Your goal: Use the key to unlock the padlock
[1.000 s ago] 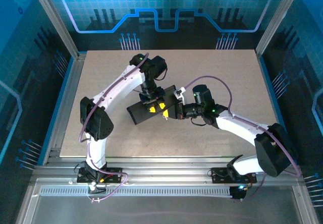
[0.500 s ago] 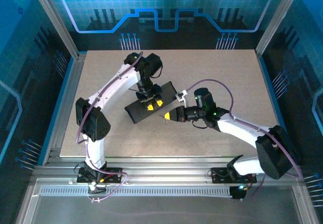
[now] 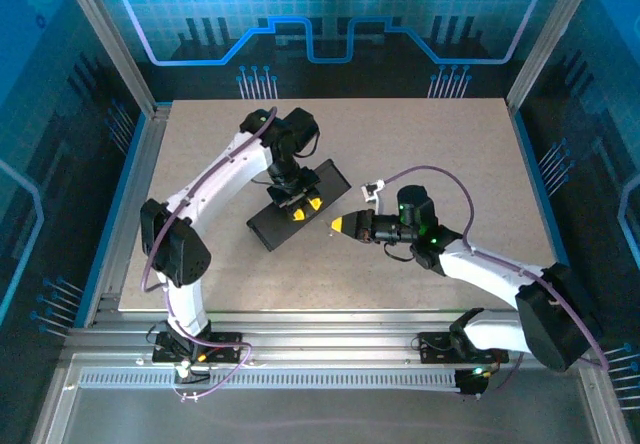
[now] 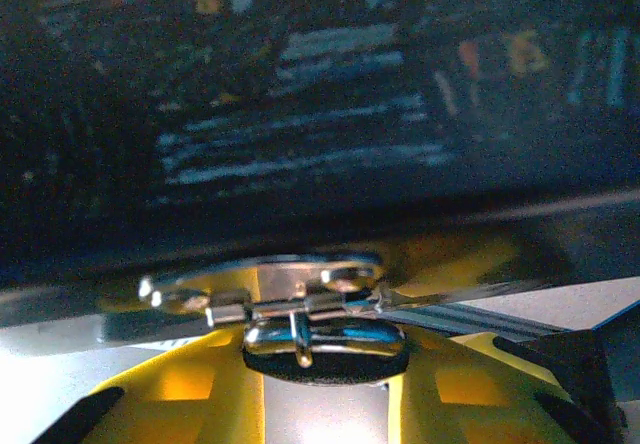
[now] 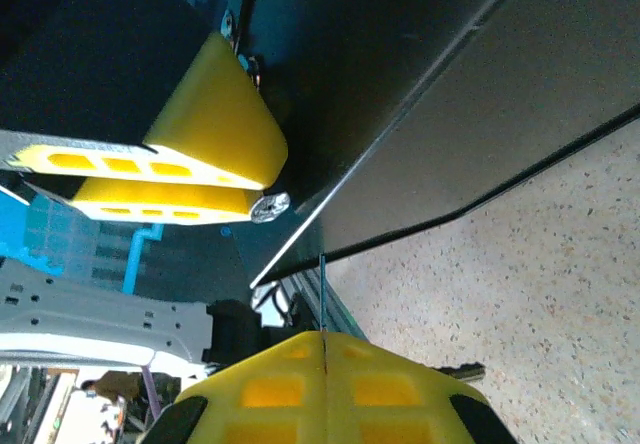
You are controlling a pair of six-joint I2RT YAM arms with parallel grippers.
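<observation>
Apparently the task is in its middle stretch, with the lock held ready but nothing visibly opened yet. The left gripper (image 3: 300,207) reaches down at the middle of the table (image 3: 450,144), over a tall black box (image 3: 268,228) that stands aslant there. In the left wrist view its yellow fingers are clamped on a small shiny metal piece with a loop on top, which I take to be the padlock (image 4: 322,336). Whether that loop is latched or sprung is too blurred to tell.

The right gripper (image 3: 338,226) hovers just right of the box and a little nearer, pointing left toward the lock but apart from it. Its fingers are pressed together. A thin dark sliver (image 5: 323,294) stands up from the seam between them. It may be the key seen on edge, though I cannot say so for sure. The right wrist view also shows the left arm's fingers (image 5: 215,114) against the black box, with a small chrome nub at their tip.

Done, as I judge it: the padlock is gripped and steadied. Left to do: bring the key to the keyhole, push it in, turn it and free the loop. No picture shows the keyhole clearly, so lining up the two looks like the delicate part.
</observation>
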